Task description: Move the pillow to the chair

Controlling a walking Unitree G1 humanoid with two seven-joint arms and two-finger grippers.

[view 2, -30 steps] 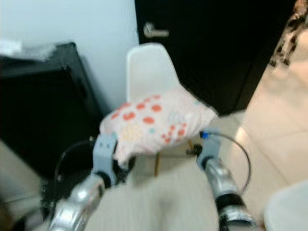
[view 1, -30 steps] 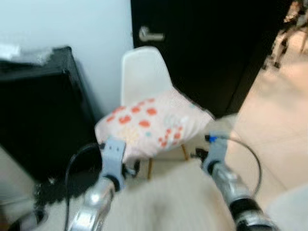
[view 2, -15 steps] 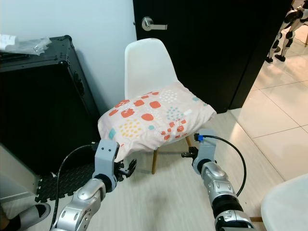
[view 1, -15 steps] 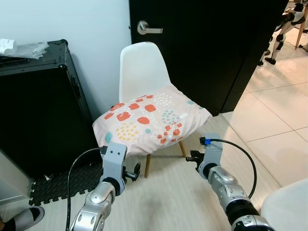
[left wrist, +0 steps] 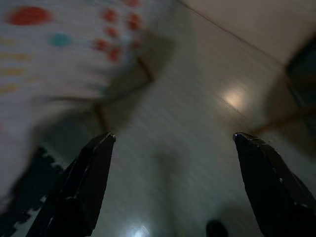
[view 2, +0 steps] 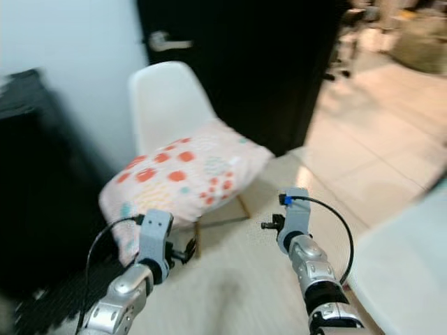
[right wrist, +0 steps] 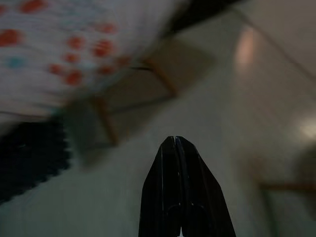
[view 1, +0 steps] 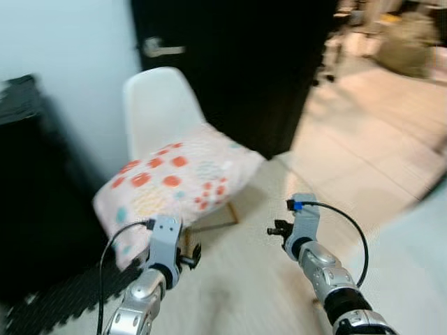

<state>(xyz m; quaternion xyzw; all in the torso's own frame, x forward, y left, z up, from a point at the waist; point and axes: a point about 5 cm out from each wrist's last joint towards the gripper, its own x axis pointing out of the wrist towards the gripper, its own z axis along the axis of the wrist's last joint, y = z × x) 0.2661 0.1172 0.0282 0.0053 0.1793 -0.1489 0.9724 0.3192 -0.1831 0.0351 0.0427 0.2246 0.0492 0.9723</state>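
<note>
Near: left gripper point(left wrist: 173, 143) low over pale wood-look floor point(view 1: 237, 286), black fingers point(left wrist: 84, 182) spread wide, holding nothing. Right gripper point(right wrist: 176, 143) at same height to right, fingers point(right wrist: 182, 197) pressed together, empty. Both forearms extended forward, short of chair.

Middle: pink pillow with red-orange spots point(view 1: 174, 181) lies on seat of white moulded plastic chair point(view 1: 157, 108), overhanging front edge; wooden legs mostly hidden beneath.

Left: black case point(view 2: 35, 181), cut off. Far: dark door with silver lever handle point(view 2: 167, 42). Head views motion-blurred; right-side objects unclear.
</note>
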